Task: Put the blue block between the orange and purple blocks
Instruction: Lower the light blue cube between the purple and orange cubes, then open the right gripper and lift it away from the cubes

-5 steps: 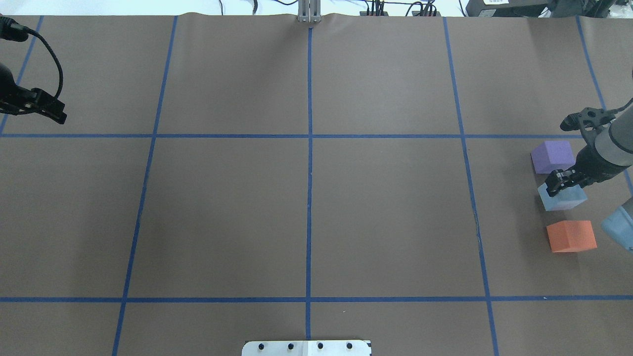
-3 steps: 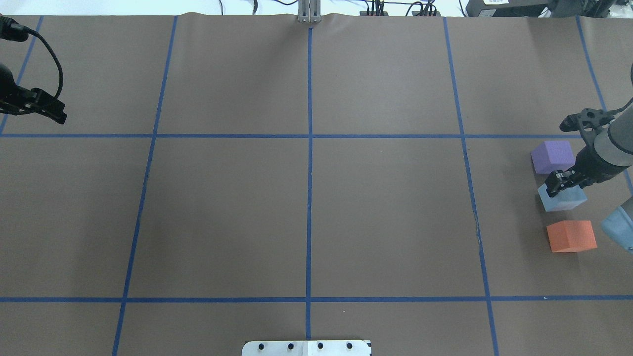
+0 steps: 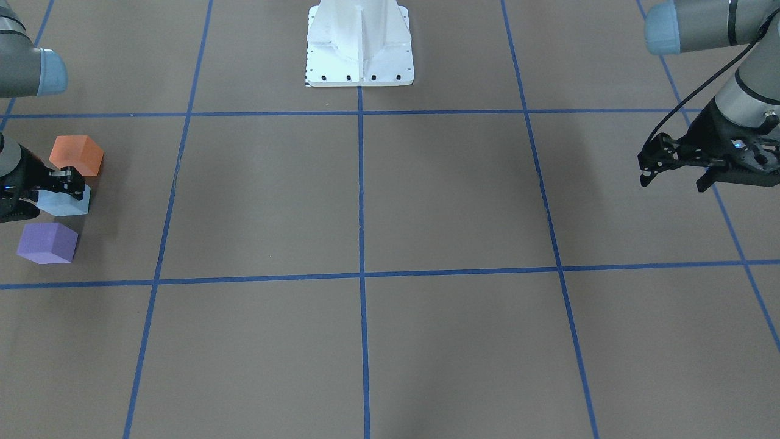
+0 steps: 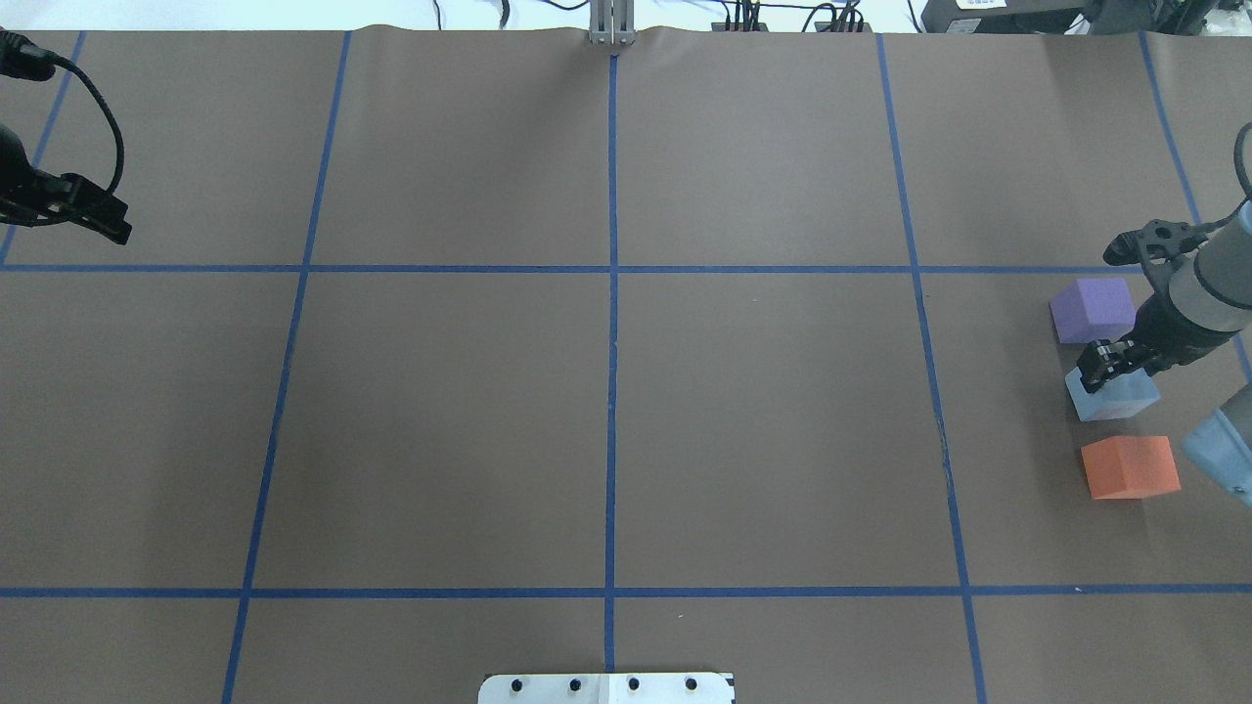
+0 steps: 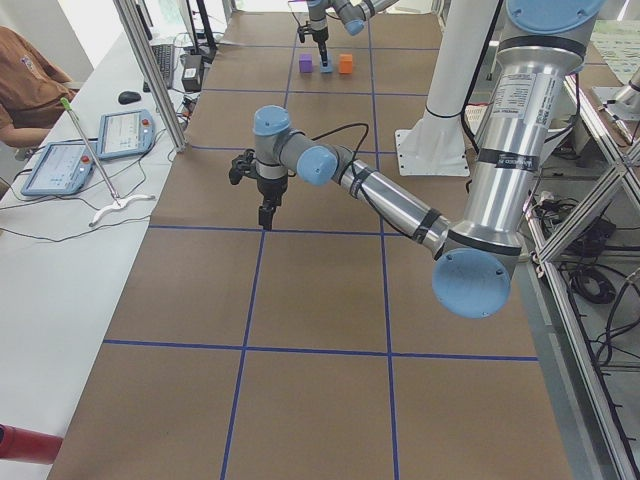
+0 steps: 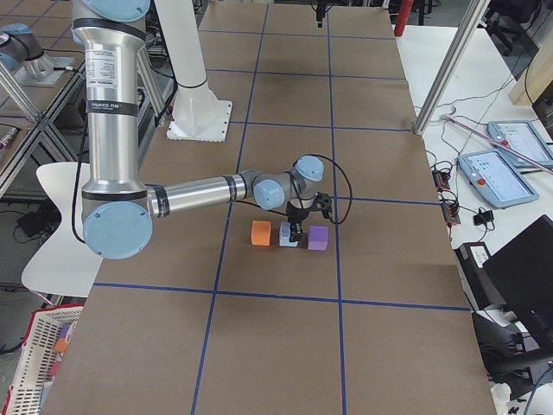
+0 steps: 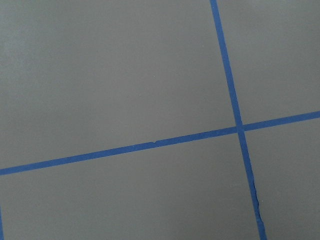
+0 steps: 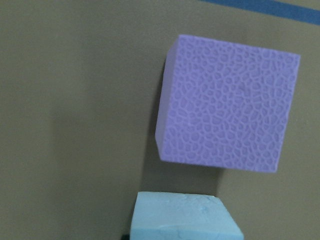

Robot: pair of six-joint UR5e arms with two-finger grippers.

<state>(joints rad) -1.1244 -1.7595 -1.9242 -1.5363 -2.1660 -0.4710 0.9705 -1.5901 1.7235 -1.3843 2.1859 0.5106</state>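
Brown worktop [image 4: 763, 411], right gripper [image 4: 1103, 366] opening at blue block [image 4: 1117, 399], block low between purple block [image 4: 1094, 309] and orange block [image 4: 1130, 466], left gripper [image 3: 673, 180] spread wide, empty, well apart.

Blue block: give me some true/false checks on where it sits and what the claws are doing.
1. The blue block lies in a row between the purple block and the orange block. True.
2. The blue block touches the orange block. False: a strip of bare table shows between them.
3. The right claw is at the blue block. True.
4. The left claw holds a block. False: it is empty and hangs over bare table, far from all three blocks.
5. The purple block is stacked on the blue block. False: each block sits on the table on its own.
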